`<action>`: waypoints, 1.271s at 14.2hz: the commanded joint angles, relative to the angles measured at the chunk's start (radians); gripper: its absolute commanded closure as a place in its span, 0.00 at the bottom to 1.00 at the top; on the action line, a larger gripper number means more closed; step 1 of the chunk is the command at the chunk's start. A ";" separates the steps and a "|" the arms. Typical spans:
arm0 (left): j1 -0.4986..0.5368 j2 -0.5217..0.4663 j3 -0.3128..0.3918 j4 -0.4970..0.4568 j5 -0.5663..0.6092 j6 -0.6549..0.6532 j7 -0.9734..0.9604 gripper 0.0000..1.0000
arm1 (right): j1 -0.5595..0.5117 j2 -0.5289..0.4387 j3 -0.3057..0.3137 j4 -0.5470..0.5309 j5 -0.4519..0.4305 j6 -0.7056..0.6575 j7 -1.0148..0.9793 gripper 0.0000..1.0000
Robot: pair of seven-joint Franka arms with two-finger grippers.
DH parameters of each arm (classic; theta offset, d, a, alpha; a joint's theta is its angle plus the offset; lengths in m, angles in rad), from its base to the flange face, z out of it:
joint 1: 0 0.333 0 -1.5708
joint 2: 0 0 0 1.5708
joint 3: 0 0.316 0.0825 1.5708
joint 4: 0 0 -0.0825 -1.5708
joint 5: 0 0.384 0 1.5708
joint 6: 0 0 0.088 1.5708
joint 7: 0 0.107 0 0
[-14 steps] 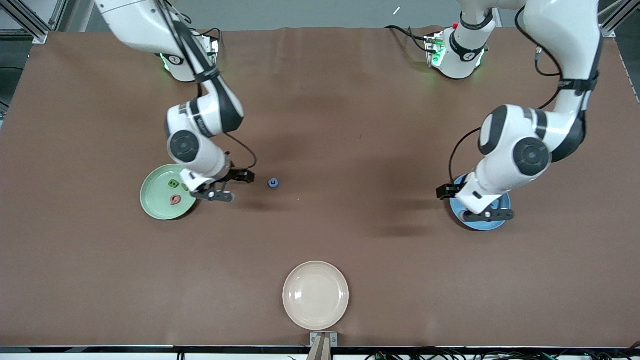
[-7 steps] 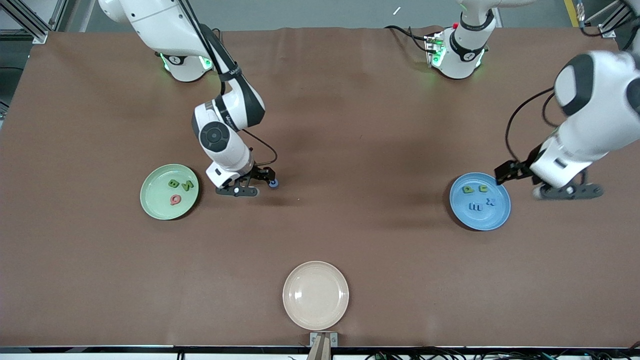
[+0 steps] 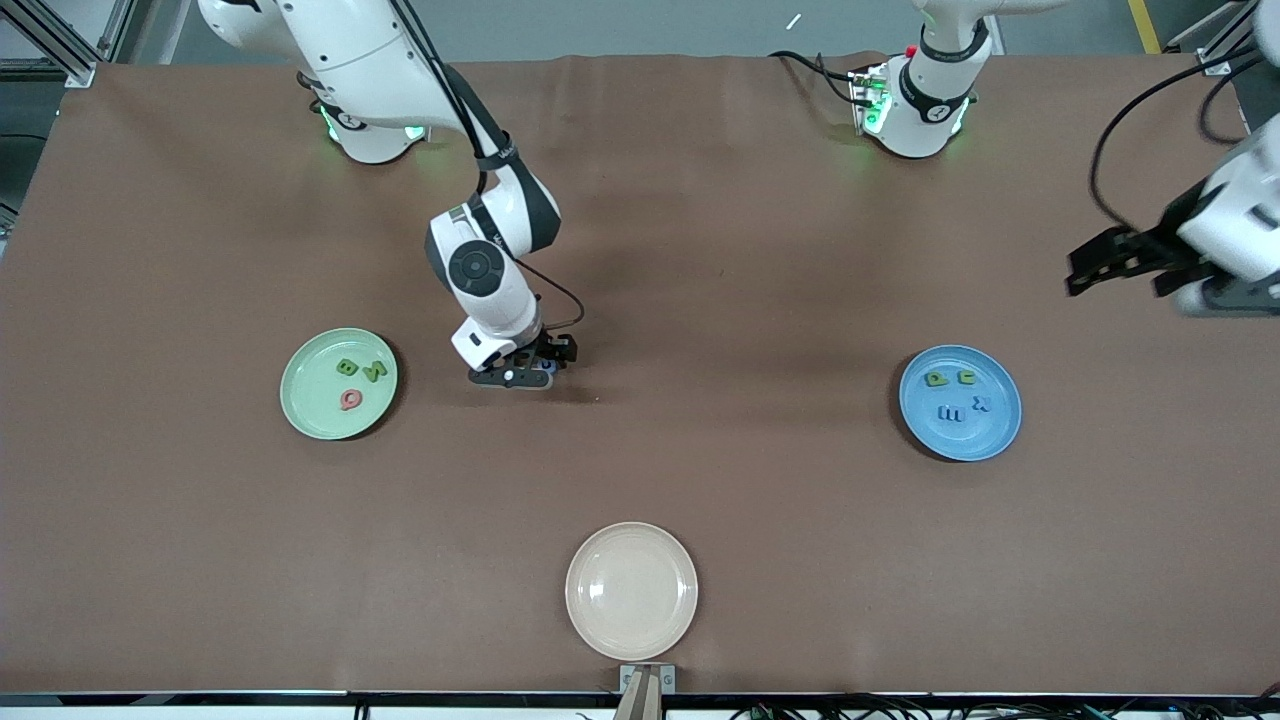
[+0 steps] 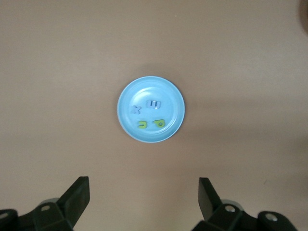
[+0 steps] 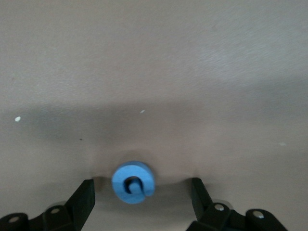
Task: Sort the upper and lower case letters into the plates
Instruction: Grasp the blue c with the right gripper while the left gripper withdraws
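Note:
A small round blue letter (image 5: 133, 182) lies on the brown table between the mint green plate (image 3: 310, 412) and the table's middle. My right gripper (image 3: 512, 378) is low over it, open, with one finger on each side (image 5: 143, 193) and not touching it. The mint plate holds two green letters and one red letter. The blue plate (image 3: 986, 432) holds two green and two blue letters and also shows in the left wrist view (image 4: 144, 89). My left gripper (image 3: 1228, 300) is up in the air at the left arm's end of the table, open and empty (image 4: 143, 192).
A cream-beige plate (image 3: 631, 590) sits empty near the table edge closest to the front camera. The brown table surface (image 3: 700, 300) lies bare between the plates.
My right gripper has moved from the mint plate over to the blue letter. My left arm has risen and drawn away from the blue plate toward its end of the table.

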 commanded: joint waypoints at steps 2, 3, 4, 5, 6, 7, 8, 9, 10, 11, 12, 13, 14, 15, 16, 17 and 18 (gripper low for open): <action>0.020 -0.024 0.000 0.054 -0.020 -0.060 0.030 0.00 | 0.014 0.019 -0.010 0.026 0.003 0.000 0.027 0.15; 0.020 -0.027 0.001 0.054 -0.017 -0.060 0.028 0.00 | 0.014 0.019 -0.010 0.027 0.003 0.000 0.027 0.20; 0.020 -0.027 0.003 0.054 -0.023 -0.060 0.027 0.00 | 0.014 0.019 -0.010 0.027 0.003 -0.001 0.027 0.23; 0.021 -0.024 0.004 0.056 -0.032 -0.057 0.016 0.00 | 0.014 0.018 -0.010 0.029 0.001 -0.006 0.025 0.24; 0.018 -0.024 0.004 0.056 -0.036 -0.057 0.020 0.00 | 0.014 0.018 -0.011 0.032 0.001 -0.009 0.024 0.25; 0.018 -0.024 0.003 0.056 -0.032 -0.057 0.019 0.00 | 0.014 0.018 -0.011 0.033 0.000 -0.011 0.024 0.28; 0.018 -0.024 0.001 0.056 -0.032 -0.057 0.014 0.00 | 0.014 0.018 -0.011 0.035 0.000 -0.012 0.022 0.31; 0.018 -0.024 0.001 0.062 -0.035 -0.057 0.014 0.00 | 0.014 0.018 -0.011 0.035 0.000 -0.012 0.022 0.34; 0.018 -0.024 0.001 0.063 -0.035 -0.057 0.013 0.00 | 0.014 0.018 -0.011 0.035 -0.002 -0.012 0.019 0.37; 0.018 -0.021 0.001 0.063 -0.029 -0.057 0.013 0.00 | 0.014 0.018 -0.011 0.035 -0.006 -0.014 0.018 0.42; 0.018 -0.020 0.003 0.063 -0.026 -0.057 0.011 0.00 | 0.014 0.018 -0.011 0.035 -0.008 -0.014 0.018 0.47; 0.018 -0.020 0.004 0.063 -0.027 -0.055 0.013 0.00 | 0.013 0.018 -0.011 0.036 -0.008 -0.015 0.016 0.54; 0.018 -0.020 0.004 0.063 -0.026 -0.054 0.013 0.00 | 0.010 0.018 -0.011 0.038 -0.008 -0.015 0.019 0.62; 0.018 -0.018 0.004 0.065 -0.024 -0.052 0.013 0.00 | 0.007 0.018 -0.011 0.038 -0.008 -0.017 0.019 0.71; 0.017 -0.018 0.004 0.063 -0.024 -0.052 0.011 0.00 | 0.004 0.018 -0.011 0.040 -0.008 -0.024 0.019 0.81; 0.017 -0.018 0.004 0.065 -0.023 -0.052 0.013 0.00 | 0.001 0.016 -0.011 0.040 -0.008 -0.034 0.019 0.91; 0.017 -0.018 0.004 0.065 -0.023 -0.052 0.013 0.00 | -0.002 0.013 -0.016 0.044 -0.006 -0.047 0.019 0.97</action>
